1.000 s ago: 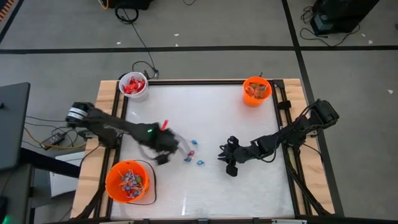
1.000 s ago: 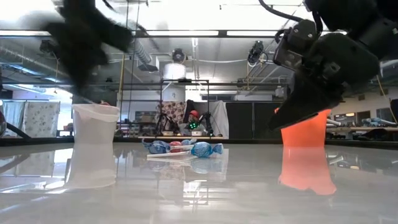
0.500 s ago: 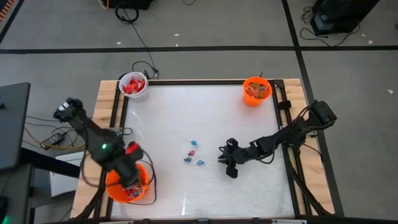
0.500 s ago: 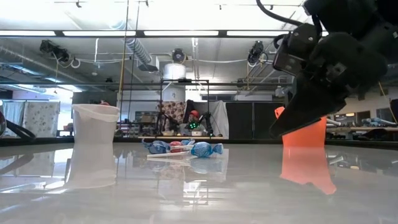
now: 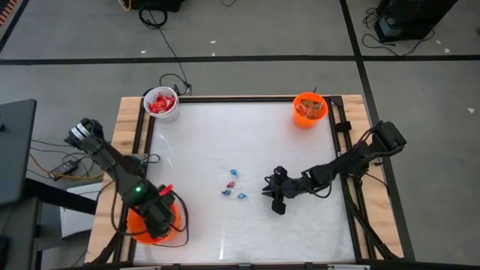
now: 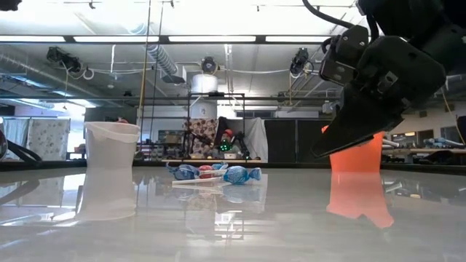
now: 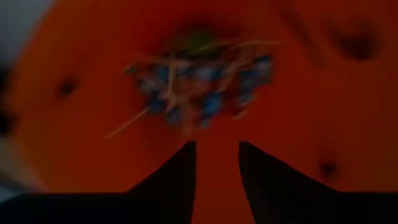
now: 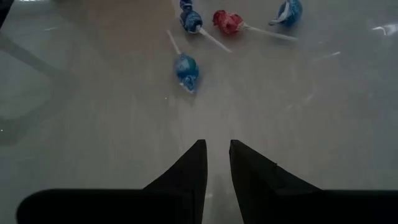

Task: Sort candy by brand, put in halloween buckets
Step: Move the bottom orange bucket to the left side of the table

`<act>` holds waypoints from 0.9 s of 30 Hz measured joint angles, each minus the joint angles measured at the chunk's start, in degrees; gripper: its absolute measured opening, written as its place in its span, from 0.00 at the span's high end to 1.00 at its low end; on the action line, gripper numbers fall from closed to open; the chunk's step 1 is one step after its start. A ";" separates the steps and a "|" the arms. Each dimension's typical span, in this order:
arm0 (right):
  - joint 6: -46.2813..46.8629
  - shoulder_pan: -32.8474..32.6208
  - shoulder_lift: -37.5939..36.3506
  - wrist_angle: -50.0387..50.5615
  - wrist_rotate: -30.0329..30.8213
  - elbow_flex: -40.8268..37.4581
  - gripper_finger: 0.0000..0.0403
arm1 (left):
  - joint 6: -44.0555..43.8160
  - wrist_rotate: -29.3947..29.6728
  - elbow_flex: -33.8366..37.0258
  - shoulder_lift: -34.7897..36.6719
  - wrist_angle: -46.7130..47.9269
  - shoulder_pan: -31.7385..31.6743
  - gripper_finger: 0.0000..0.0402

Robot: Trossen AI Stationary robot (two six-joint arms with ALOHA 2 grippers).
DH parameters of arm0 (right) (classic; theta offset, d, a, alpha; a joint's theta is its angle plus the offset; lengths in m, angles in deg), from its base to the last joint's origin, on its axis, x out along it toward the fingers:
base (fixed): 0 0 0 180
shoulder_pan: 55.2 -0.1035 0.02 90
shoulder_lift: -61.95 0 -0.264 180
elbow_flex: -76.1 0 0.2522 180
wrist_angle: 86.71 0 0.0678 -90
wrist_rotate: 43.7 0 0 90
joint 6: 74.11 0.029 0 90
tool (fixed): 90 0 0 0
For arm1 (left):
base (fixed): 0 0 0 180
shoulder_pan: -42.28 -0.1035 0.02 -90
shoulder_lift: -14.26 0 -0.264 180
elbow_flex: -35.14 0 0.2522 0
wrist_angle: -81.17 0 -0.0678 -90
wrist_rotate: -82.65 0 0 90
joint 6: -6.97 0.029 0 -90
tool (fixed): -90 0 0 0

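Note:
Several lollipops (image 5: 232, 184), blue-wrapped with one red (image 8: 227, 22), lie loose on their sides on the white table's middle; the low view shows the lollipops (image 6: 211, 173) too. My left gripper (image 5: 157, 217) hangs open over the larger orange bucket (image 5: 135, 225) at the near left corner. Its fingers point down at the lollipops (image 7: 199, 81) heaped inside, and nothing sits between them (image 7: 216, 146). My right gripper (image 5: 268, 189) hovers right of the loose lollipops, pointing at them, open by a narrow gap (image 8: 217, 144). The nearest blue lollipop (image 8: 186, 71) lies ahead of it, apart.
A white bucket (image 5: 161, 103) holding red packets stands at the far left corner. A small orange bucket (image 5: 310, 109) stands at the far right corner. Bare table surface stretches between the buckets and around the lollipops. Wooden rails edge the table left and right.
My left arm has swung from the table's middle, beside the loose lollipops, toward the near left corner and now stands over the larger orange bucket. The loose lollipops have kept their places.

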 joint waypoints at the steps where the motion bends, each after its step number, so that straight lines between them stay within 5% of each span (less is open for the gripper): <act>1: 0.00 0.03 0.00 0.00 0.00 0.00 0.79 | 1.24 0.03 0.08 0.00 -1.94 -0.51 0.67; 5: -0.03 0.51 0.00 0.02 0.00 0.00 0.79 | 7.66 1.85 -0.20 0.00 -6.64 -3.93 0.64; 15: -0.02 0.70 0.00 0.04 -0.02 0.00 0.79 | 22.87 28.28 -3.26 0.04 -18.75 -15.06 0.63; 27: -0.44 0.70 -0.02 0.15 -0.80 0.00 0.79 | 27.50 26.62 -3.27 -0.13 -20.13 -20.82 0.63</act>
